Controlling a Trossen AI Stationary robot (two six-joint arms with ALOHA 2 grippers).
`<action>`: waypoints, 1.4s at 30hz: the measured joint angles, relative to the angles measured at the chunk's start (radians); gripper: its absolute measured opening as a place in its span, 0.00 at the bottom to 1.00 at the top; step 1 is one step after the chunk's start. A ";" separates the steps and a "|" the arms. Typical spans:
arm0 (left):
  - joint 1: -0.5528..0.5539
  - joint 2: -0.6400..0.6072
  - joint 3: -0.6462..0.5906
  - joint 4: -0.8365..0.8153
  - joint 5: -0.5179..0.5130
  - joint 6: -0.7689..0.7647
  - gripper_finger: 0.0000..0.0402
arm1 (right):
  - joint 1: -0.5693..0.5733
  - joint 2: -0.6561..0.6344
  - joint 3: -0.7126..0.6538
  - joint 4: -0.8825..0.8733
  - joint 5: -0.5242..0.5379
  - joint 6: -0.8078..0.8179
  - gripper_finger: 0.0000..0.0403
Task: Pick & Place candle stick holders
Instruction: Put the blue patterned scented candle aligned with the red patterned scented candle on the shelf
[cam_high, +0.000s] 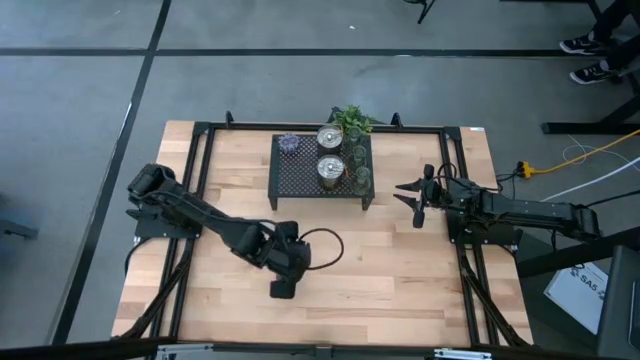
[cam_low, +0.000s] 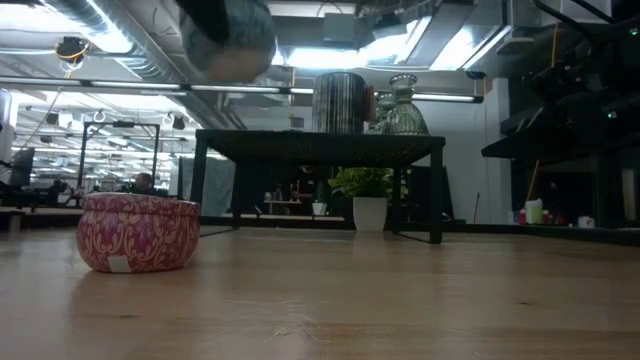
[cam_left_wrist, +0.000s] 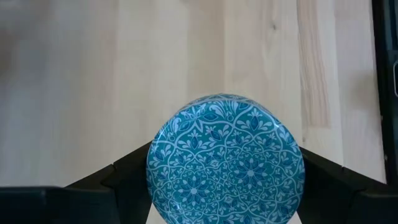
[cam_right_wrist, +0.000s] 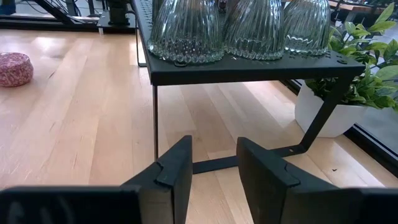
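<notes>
My left gripper (cam_high: 283, 285) is near the table's front middle, shut on a blue patterned round holder (cam_left_wrist: 225, 168). In the low view it is a blur high above the table (cam_low: 225, 35). A pink holder (cam_low: 138, 232) rests on its base on the wood and also shows in the right wrist view (cam_right_wrist: 13, 68). On the black mesh rack (cam_high: 300, 180) stand a purple holder (cam_high: 290, 144), two silver ones (cam_high: 330, 137) (cam_high: 330, 168) and green glass cups (cam_high: 358, 165) (cam_right_wrist: 186, 28). My right gripper (cam_high: 415, 200) is open and empty to the right of the rack. My left gripper pinches the blue holder's round side wall (cam_left_wrist: 152, 177) between its two fingers (cam_left_wrist: 124, 177), one on each opposite side. The fingers point down from above. The holder sits level with its patterned top up, lifted clear of the table.
A small green plant in a white pot (cam_high: 350, 120) (cam_right_wrist: 323, 106) stands behind the rack's far right corner. The rack's legs (cam_right_wrist: 154, 118) stand in front of my right gripper (cam_right_wrist: 211, 168). Bare wood (cam_high: 400, 280) lies in front of the rack. A black frame rims the table.
</notes>
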 joint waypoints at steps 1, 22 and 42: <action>-0.006 -0.012 0.000 -0.002 -0.016 0.000 0.73 | 0.000 0.000 0.000 0.000 0.000 0.000 0.32; 0.179 -0.142 0.000 -0.102 -0.018 0.088 0.74 | 0.000 0.000 0.000 0.000 0.000 0.000 0.32; 0.513 -0.142 0.000 -0.243 -0.034 0.167 0.74 | 0.000 0.000 0.000 0.000 0.000 0.000 0.32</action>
